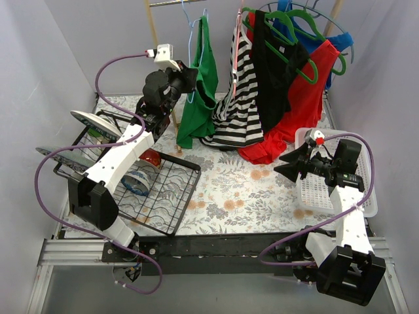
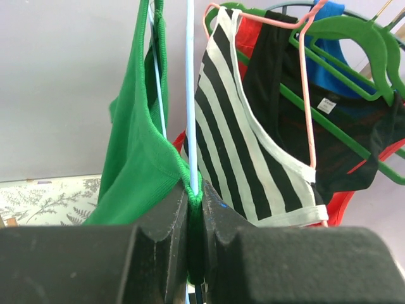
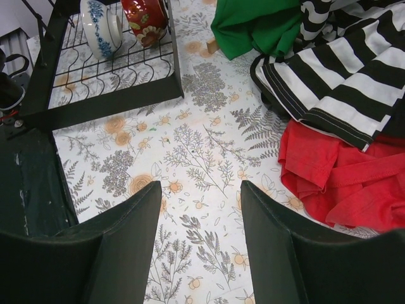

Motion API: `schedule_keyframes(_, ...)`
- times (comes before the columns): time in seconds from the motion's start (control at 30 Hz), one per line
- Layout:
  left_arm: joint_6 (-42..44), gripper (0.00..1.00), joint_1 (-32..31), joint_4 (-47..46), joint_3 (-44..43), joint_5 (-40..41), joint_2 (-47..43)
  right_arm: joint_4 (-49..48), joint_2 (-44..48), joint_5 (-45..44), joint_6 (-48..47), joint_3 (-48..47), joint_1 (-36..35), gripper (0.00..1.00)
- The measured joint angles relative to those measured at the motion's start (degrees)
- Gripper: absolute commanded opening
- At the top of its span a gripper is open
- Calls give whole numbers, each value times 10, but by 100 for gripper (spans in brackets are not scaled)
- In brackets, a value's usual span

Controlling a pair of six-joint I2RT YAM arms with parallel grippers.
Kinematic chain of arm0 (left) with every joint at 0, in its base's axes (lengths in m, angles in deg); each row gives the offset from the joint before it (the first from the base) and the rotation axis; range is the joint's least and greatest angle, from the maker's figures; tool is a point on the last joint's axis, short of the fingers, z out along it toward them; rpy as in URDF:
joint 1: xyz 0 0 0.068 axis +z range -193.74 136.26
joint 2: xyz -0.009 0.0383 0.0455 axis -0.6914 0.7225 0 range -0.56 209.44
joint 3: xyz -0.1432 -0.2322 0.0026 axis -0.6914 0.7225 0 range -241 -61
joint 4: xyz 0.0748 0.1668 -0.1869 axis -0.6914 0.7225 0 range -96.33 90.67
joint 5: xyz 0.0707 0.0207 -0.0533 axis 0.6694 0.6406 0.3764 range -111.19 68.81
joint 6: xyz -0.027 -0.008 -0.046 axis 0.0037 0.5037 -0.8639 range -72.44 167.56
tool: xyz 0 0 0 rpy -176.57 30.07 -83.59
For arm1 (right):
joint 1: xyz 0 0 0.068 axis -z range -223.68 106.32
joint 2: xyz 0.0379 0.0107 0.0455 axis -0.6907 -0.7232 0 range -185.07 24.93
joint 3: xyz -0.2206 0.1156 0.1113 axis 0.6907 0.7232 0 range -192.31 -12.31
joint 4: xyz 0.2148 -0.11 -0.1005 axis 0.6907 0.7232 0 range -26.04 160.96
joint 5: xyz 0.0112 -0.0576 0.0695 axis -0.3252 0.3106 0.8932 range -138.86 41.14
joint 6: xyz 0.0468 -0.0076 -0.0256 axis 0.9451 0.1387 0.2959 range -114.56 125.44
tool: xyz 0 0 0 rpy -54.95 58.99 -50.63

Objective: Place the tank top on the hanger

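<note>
The green tank top (image 1: 200,91) hangs at the back left on the light-blue wire hanger (image 1: 191,39). Its hem rests on the table. My left gripper (image 1: 188,80) is raised beside it. In the left wrist view the jaws (image 2: 195,209) are shut on a fold of the tank top (image 2: 136,158), with the hanger wire (image 2: 191,95) running down between them. My right gripper (image 1: 283,167) is open and empty, low over the table at the right. In the right wrist view it (image 3: 201,190) has only tablecloth between its fingers, and the tank top's hem (image 3: 253,25) lies far ahead.
A black-and-white striped top (image 1: 237,111) hangs on a pink wire hanger, and a black top and a red garment (image 1: 294,111) hang on green plastic hangers (image 1: 308,33) to the right. A black wire dish rack (image 1: 163,196) with bowls stands at the left. A white basket (image 1: 370,196) is at the right edge.
</note>
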Motion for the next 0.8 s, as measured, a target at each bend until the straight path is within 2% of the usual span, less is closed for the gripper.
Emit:
schedule_keyframes(0.13,1,1,0,-5,0,-5,0,3,0,0,-3,0,1,61)
schedule_keyframes(0.17,2,6,1,-5,0,-8,0,3,0,1,-5,0,1,61)
schedule_keyframes(0.2,3,13,1,-5,1,-11,0,3,0,1,-6,0,2,61)
schedule_keyframes(0.23,4,32,1,-4,2,-14,0,3,0,2,-7,0,2,61)
schedule_keyframes(0.37,18,71,1,9,4,-33,-7,5,0,3,-11,0,2,61)
schedule_keyframes(0.43,26,80,1,23,6,-41,-21,8,0,4,-15,0,2,61)
schedule_keyframes(0.47,27,88,1,32,7,-45,-32,11,0,4,-19,0,2,61)
schedule_keyframes(0.6,36,98,2,59,9,-57,-82,23,4,1,-29,0,7,61)
schedule_keyframes(0.8,53,98,2,111,6,-83,-168,67,36,-52,-48,-21,20,63)
